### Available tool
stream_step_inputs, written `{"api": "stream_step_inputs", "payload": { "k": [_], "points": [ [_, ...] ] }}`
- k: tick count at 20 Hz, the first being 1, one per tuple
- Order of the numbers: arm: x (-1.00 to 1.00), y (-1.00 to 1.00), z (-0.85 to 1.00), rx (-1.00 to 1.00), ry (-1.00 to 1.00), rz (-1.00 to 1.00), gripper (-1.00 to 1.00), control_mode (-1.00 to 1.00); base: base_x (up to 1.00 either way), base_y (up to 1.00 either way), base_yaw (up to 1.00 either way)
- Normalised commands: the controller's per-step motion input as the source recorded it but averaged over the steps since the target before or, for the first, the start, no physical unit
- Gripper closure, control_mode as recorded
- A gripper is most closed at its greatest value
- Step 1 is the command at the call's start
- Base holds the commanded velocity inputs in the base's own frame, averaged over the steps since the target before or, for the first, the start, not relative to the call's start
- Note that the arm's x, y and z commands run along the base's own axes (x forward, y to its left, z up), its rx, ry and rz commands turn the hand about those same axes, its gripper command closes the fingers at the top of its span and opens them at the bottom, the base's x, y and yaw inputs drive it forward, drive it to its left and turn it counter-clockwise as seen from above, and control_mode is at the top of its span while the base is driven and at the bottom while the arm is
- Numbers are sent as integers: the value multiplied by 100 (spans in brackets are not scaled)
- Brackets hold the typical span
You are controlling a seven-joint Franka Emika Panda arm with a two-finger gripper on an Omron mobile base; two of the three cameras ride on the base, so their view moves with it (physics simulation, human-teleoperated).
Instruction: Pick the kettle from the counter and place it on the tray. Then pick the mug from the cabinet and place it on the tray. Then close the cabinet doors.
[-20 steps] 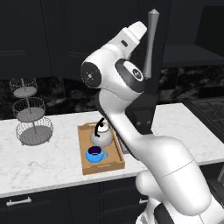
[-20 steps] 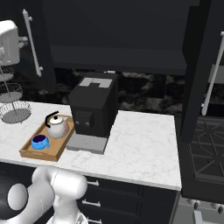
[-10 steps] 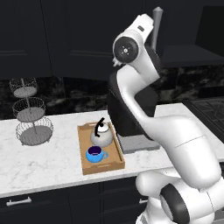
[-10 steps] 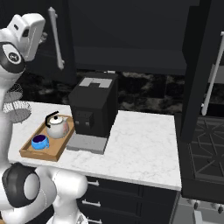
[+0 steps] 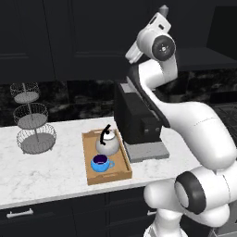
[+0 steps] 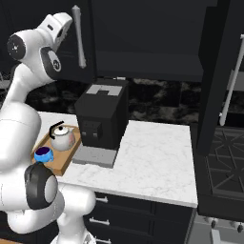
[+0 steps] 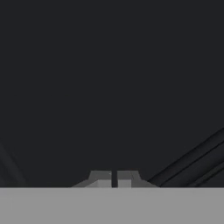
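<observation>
My pincer (image 7: 113,178) is pinched almost shut and holds nothing. Down low and close to me, the kettle (image 5: 108,143) and the blue mug (image 5: 100,163) sit on the wooden tray (image 5: 90,177). Up high, the cabinet door (image 6: 85,35) stands open just past my pincer, its long handle (image 6: 78,36) going up and down.

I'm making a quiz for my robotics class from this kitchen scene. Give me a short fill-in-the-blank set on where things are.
1. The kettle and the mug both sit on the ____.
2. The tray lies on the counter right beside the black ____ machine.
3. The mug's outside is coloured ____.
4. The end effector has its fingers ____.

Missing words: tray; coffee; blue; shut
</observation>
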Motion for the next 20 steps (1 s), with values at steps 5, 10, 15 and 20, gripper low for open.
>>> {"api": "stream_step_inputs", "payload": {
  "k": [5, 10, 15, 20],
  "points": [
    [97, -2, -21, 9, 0, 16, 100, -100, 0, 0, 0],
    [100, 0, -32, 8, 4, 12, 100, -100, 0, 0, 0],
    [63, 0, -17, 7, 9, 7, 100, -100, 0, 0, 0],
    [-16, 0, -5, 0, 1, 1, 100, -100, 0, 0, 0]
  ]
}}
